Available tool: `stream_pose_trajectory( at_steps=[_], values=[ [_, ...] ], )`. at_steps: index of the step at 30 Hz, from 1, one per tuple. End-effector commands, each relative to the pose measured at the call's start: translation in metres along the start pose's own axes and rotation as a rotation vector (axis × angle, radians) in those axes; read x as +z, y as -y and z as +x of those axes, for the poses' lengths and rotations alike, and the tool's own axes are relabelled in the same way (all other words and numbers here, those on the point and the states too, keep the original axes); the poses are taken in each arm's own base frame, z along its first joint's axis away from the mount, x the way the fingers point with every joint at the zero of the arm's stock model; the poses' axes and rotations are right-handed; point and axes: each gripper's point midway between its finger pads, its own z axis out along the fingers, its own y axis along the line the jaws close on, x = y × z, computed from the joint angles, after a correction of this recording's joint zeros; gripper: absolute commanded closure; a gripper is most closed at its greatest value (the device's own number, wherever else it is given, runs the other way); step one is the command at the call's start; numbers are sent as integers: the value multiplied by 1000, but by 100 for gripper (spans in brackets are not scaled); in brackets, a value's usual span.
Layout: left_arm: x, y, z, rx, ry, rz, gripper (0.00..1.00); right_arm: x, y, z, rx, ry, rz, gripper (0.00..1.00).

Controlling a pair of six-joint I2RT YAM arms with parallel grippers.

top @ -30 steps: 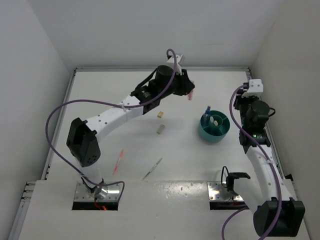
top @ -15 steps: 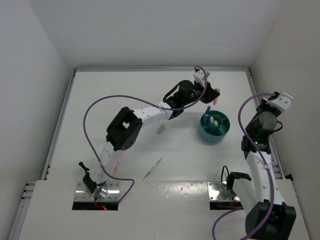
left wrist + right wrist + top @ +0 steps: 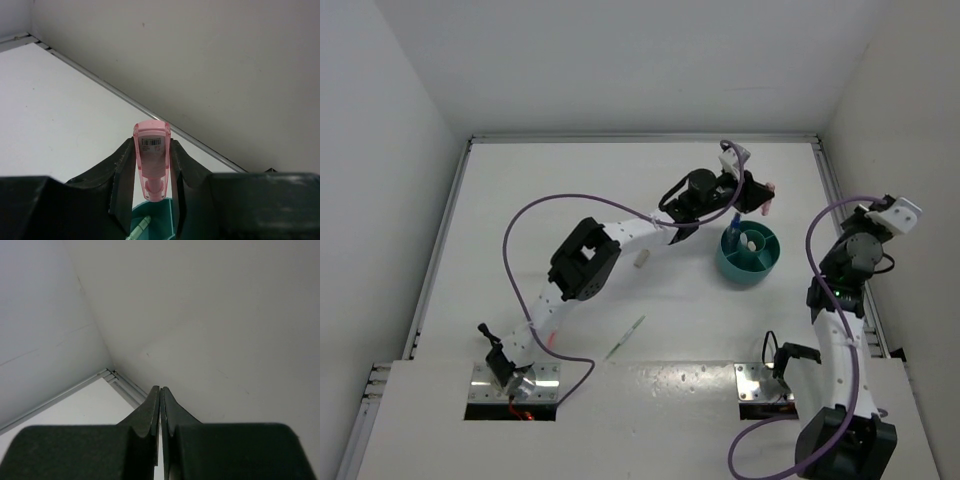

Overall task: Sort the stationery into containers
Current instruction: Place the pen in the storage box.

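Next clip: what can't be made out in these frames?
- Cup contents: too small from above; in the left wrist view the left pincer and pink marker block all but a sliver.
- Marker label: print too small, left wrist view.
- Everything on the table: outside the right wrist view, only walls and a bare table corner past the shut right pincer.

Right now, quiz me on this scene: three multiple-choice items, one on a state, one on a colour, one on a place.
1. The right claw is: A wide open; B shut and empty; C gripping something.
2. The cup is: A red; B teal; C yellow.
3. The pink marker is: A in the right claw; B inside the cup; C in the left claw.

Answers:
1 B: its jaws meet with nothing between them.
2 B: the top view shows a teal wall.
3 C: the left wrist view shows it clamped between the jaws, above the cup.
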Motion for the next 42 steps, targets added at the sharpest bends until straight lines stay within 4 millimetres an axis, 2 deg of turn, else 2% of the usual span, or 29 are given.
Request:
stream_pose_trajectory(
  at_steps=[1, 5, 9, 18, 20, 23, 24, 26, 28, 29, 35, 36, 42],
  values=[
    [14, 28, -4, 21, 37, 80, 100, 0, -4, -14, 70, 48, -35, 100],
    [18, 29, 2, 38, 17, 61, 100, -2, -2, -14, 81, 50, -48, 100],
    [19, 33, 19, 58, -33, 49, 100, -1, 1, -12, 84, 43, -49, 100],
    [9, 11, 45, 124, -113, -27, 100, 0, 2, -6, 105, 18, -64, 100],
    [9, 10, 41, 137, -110, -38, 100, 1, 4, -7, 103, 20, -55, 100],
    [6, 3, 51, 151, -139, -59, 100, 1, 6, -7, 101, 21, -56, 100],
    [6, 6, 45, 153, -131, -56, 100, 2, 9, -7, 108, 22, -46, 100],
    [4, 4, 50, 151, -142, -60, 100, 2, 9, -7, 108, 22, -45, 100],
    [2, 8, 42, 162, -134, -56, 100, 4, 10, -4, 102, 14, -43, 100],
    [0, 5, 49, 168, -148, -61, 100, 4, 10, -4, 111, 14, -43, 100],
    [-7, 1, 54, 170, -180, -83, 100, 5, 16, 1, 111, 0, -22, 100],
    [-6, 3, 49, 181, -173, -79, 100, 7, 18, -4, 112, 10, -15, 100],
    [-8, 3, 53, 177, -192, -77, 87, 7, 20, -2, 116, 2, -14, 100]
  ],
)
